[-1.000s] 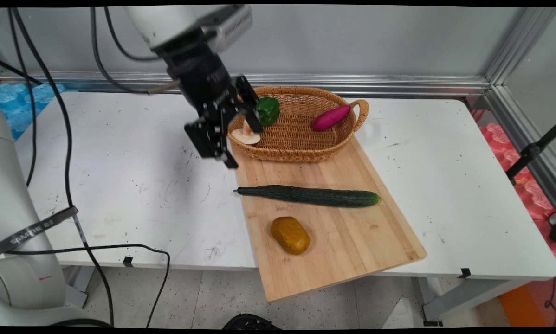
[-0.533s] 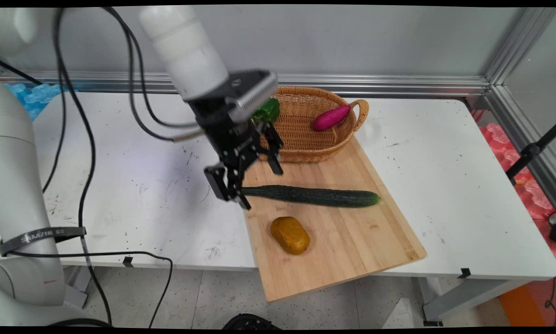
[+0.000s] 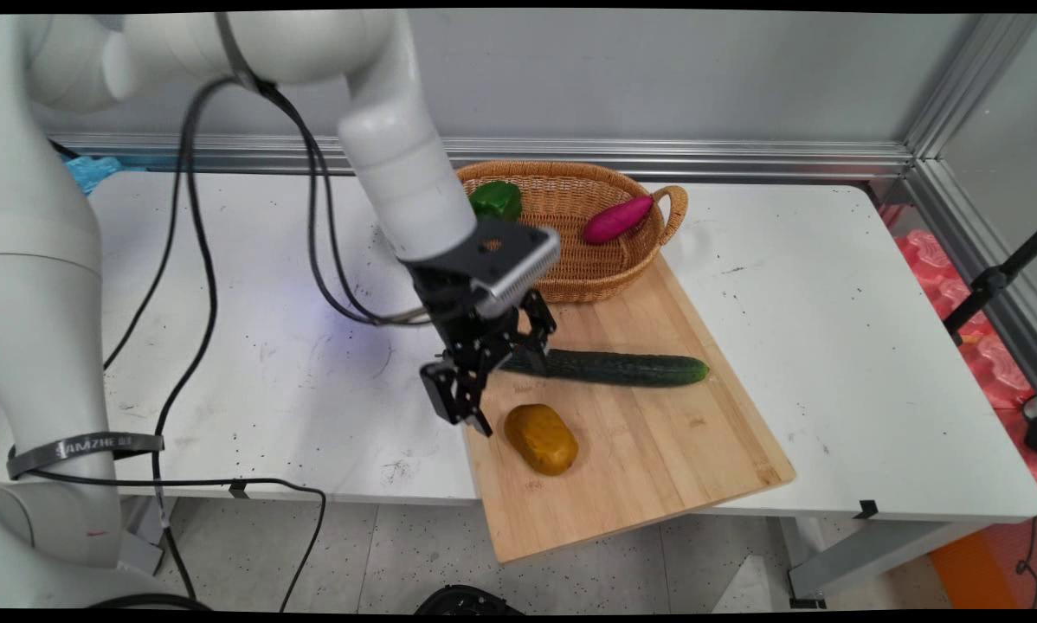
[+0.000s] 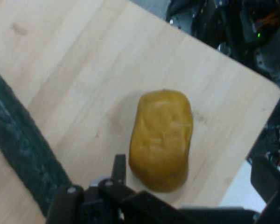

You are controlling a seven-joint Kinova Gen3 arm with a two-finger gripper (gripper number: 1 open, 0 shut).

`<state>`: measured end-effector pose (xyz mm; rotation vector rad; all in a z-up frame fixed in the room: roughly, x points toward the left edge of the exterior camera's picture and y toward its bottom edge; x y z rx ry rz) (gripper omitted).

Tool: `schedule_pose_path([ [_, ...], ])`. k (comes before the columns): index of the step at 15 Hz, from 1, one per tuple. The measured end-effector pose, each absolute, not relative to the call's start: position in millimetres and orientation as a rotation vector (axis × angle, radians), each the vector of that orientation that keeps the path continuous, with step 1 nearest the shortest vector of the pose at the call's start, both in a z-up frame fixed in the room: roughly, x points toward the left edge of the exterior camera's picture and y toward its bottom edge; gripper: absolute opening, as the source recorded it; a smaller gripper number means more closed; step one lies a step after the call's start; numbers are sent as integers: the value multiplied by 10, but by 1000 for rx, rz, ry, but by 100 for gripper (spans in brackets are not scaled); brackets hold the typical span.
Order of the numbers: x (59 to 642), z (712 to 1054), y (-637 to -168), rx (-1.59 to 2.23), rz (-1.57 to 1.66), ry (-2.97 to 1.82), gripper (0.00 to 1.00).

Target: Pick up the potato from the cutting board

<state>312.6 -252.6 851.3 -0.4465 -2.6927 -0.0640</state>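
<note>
- Hovering low over the wooden cutting board [image 3: 648, 450], your jaws [image 3: 492, 381] hang just above the board's left part, between the cucumber [image 3: 631, 368] and the potato [image 3: 541, 439].
- You can see the two black fingers [image 3: 454, 402] standing well apart, so the jaws are spread wide and hold nothing.
- One finger sits near the board's left edge beside the potato; the other is over the cucumber's left end, which the linkage hides in the main view.
- Your hand view shows the brownish-yellow potato [image 4: 162, 139] lying on the board [image 4: 84, 70] right ahead of the linkage, with the dark cucumber [image 4: 23, 154] running along the left side of that picture, apart from the potato.
- You have the cucumber lying lengthwise across the board's middle, its right end pointing toward the bench's right side.
- On the board's far part stands a wicker basket; inside it lie a green bell pepper [image 3: 496, 199] at the left and a purple sweet potato [image 3: 618, 218] at the right.
- Your board lies on the white bench [image 3: 830, 346], its near corner overhanging the front edge.
</note>
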Motion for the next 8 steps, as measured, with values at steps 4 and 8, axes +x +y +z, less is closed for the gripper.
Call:
schedule_pose_path([
  [4,2915,8209,-2576,-452,-71,-2722,100],
  [8,2772,8003,-2624,-452,-84,-2744,100],
])
